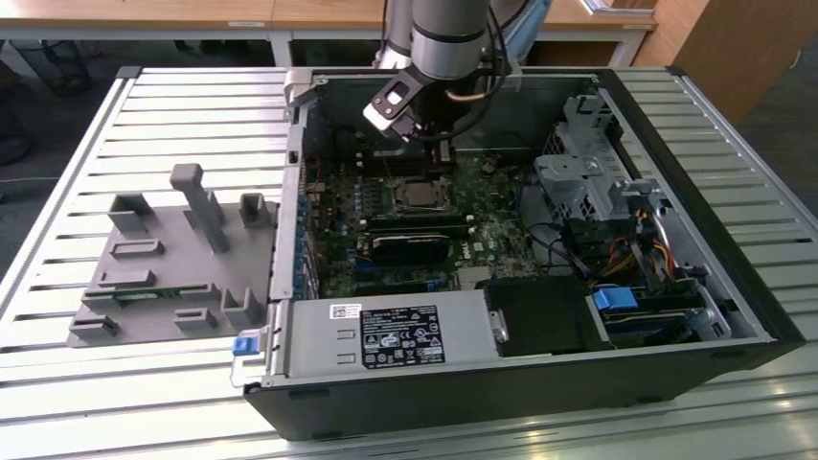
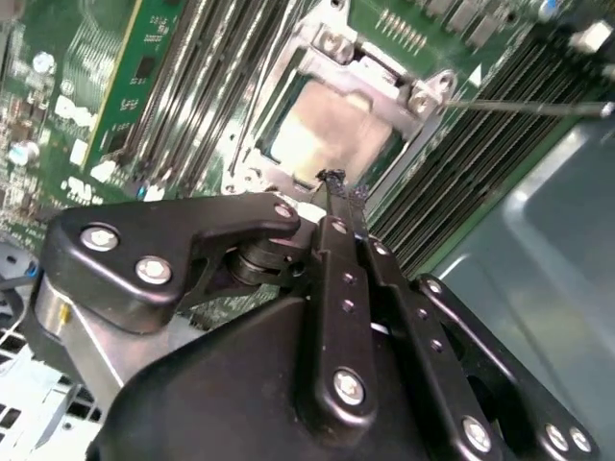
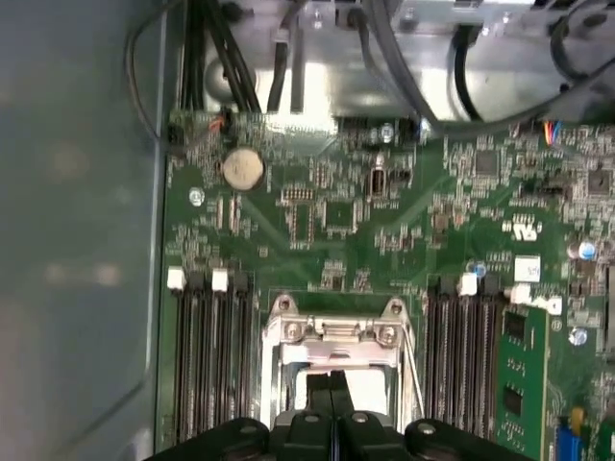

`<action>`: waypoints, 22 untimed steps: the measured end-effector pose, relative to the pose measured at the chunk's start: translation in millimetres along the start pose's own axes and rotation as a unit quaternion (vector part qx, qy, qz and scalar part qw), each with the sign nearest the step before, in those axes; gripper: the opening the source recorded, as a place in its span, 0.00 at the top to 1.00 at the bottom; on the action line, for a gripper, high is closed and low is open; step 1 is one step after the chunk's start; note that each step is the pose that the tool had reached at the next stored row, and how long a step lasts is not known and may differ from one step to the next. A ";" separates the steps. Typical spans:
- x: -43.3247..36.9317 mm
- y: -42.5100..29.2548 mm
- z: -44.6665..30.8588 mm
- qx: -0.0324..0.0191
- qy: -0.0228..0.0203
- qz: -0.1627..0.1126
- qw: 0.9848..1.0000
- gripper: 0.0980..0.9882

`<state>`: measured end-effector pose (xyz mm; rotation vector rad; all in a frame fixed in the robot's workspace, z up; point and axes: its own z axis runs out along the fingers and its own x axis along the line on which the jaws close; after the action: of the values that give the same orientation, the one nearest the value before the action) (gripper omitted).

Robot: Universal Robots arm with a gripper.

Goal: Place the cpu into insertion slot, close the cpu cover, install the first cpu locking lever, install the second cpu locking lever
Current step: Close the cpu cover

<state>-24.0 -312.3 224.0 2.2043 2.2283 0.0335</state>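
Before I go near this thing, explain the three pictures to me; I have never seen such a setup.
The exterior view, taken from off the machine, shows a robot arm reaching into an open computer case lying on a slatted table; a grey holder sits at that view's left. The two wrist views come from cameras riding on the arm, looking past its hand. The hand's fingers are pressed together with nothing between them, poised near the cpu, which sits on the green motherboard, framed by the cpu cover.
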 end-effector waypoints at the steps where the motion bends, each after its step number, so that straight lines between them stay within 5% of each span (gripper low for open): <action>1: 0.0 -3.3 1.2 0.000 0.000 0.000 1.000 0.99; 5: 0.1 -12.9 7.3 0.000 0.000 0.000 1.000 0.99; 10: 0.1 -16.3 14.6 0.000 0.000 0.000 1.000 0.99; 22: -0.9 -27.7 19.8 0.000 0.000 -0.001 1.000 0.99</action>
<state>-51.3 -313.3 203.6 2.2026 2.2295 0.0344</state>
